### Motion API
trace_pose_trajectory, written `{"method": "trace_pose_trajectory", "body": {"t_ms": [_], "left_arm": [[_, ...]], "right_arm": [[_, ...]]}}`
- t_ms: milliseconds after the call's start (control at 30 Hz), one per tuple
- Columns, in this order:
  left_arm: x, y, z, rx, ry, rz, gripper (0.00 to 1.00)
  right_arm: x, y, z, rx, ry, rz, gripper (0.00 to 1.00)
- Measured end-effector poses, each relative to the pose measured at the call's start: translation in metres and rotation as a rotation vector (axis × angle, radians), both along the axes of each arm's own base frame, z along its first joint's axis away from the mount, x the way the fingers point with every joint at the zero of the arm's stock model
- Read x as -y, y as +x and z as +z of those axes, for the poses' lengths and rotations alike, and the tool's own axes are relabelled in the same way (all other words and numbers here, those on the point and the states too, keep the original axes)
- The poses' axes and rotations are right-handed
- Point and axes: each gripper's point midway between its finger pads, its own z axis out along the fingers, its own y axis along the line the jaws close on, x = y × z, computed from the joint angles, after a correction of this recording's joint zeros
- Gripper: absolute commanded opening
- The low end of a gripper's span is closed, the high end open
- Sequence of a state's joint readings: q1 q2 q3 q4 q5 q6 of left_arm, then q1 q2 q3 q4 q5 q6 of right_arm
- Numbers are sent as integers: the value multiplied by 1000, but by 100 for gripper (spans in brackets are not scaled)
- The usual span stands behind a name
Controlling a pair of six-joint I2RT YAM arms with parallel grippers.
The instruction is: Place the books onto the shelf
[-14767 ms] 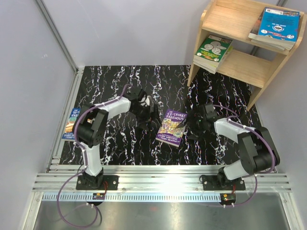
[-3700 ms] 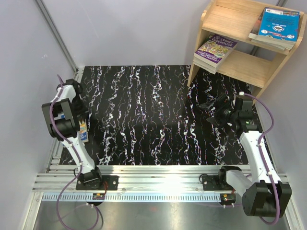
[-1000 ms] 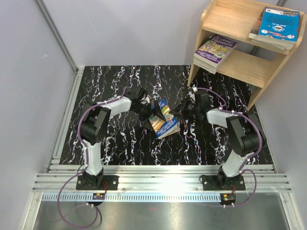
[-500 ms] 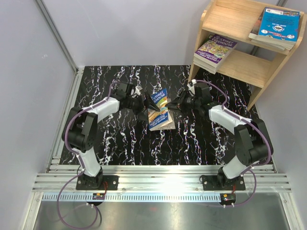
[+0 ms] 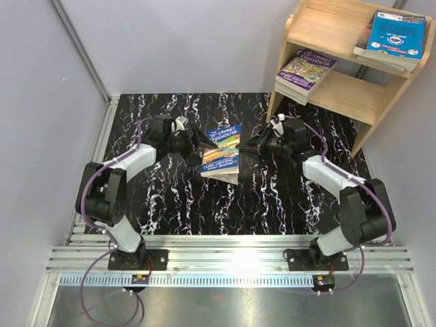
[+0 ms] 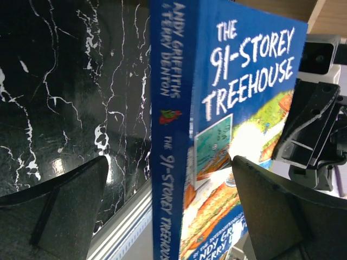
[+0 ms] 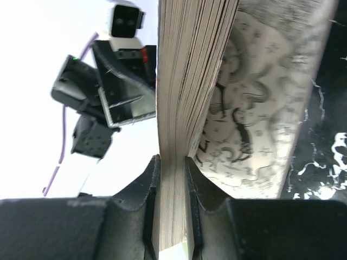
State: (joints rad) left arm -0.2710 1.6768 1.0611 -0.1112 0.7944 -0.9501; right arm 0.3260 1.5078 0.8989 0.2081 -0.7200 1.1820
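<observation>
Fingers of the right gripper are closed to a narrow gap on the page edge of the blue Treehouse book, one finger against the front cover, the other inside the book against a page. This pinch is plain only in the right wrist view.

Left gripper: jaws spread wide with nothing gripped, one finger on either side of the book's spine. Whether either pad touches a cover cannot be told.

The left wrist view gives the title "The 91-Storey Treehouse", the authors' names on the spine, and the right gripper's body behind the book's far edge.

The top view alone gives the setting. The book sits tilted over the middle of the black marbled table, front cover toward the camera. The two grippers reach in to it from opposite sides. Whether its lower edge rests on the surface cannot be told.

Shelf: light wood, two tiers, at the far right corner, well apart from the held book. A purple paperback lies flat on a small stack at the left of the lower tier. A blue paperback tops another stack at the right of the upper tier. The right arm lies between the held book and the shelf.
</observation>
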Motion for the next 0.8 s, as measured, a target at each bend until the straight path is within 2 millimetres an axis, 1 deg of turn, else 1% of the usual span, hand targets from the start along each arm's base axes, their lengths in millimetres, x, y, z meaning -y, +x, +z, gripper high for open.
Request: {"method": "trace_pose_trajectory", "body": {"t_ms": [133, 167, 233, 300, 333, 367, 433, 467, 533, 633, 667, 700, 733, 767, 800], "left_arm": [[-6, 5, 1, -13, -36, 31, 99], [-7, 7, 2, -11, -44, 37, 97], [-6, 12, 9, 5, -69, 49, 90], [-3, 16, 18, 27, -101, 51, 76], [-1, 18, 22, 36, -120, 52, 54], [1, 19, 26, 38, -135, 52, 42], [7, 19, 34, 58, -163, 41, 9], [8, 20, 39, 62, -180, 38, 0], [10, 24, 44, 85, -199, 35, 0], [12, 27, 46, 81, -219, 35, 0], [12, 28, 47, 80, -224, 34, 0], [13, 28, 49, 79, -228, 34, 0], [13, 30, 52, 79, -233, 32, 0], [14, 32, 57, 81, -237, 30, 0], [15, 35, 63, 86, -241, 26, 0]], "right_arm": [[-1, 0, 7, -5, 23, -3, 0], [-1, 0, 8, -5, 29, -5, 0], [-1, 2, 13, 4, 49, -10, 0], [-2, 3, 16, 10, 65, -14, 0], [-2, 3, 17, 11, 76, -17, 0], [-2, 3, 17, 10, 85, -19, 0], [-2, 1, 17, 3, 102, -14, 0], [-1, 0, 16, -5, 109, -12, 0], [0, 1, 15, -15, 113, -17, 0], [3, 3, 15, -16, 113, -23, 0], [3, 4, 15, -17, 109, -22, 14], [3, 4, 15, -17, 101, -19, 36], [4, 5, 16, -15, 96, -18, 55], [5, 6, 17, -14, 83, -14, 78], [5, 7, 19, -5, 70, -8, 97]]}}
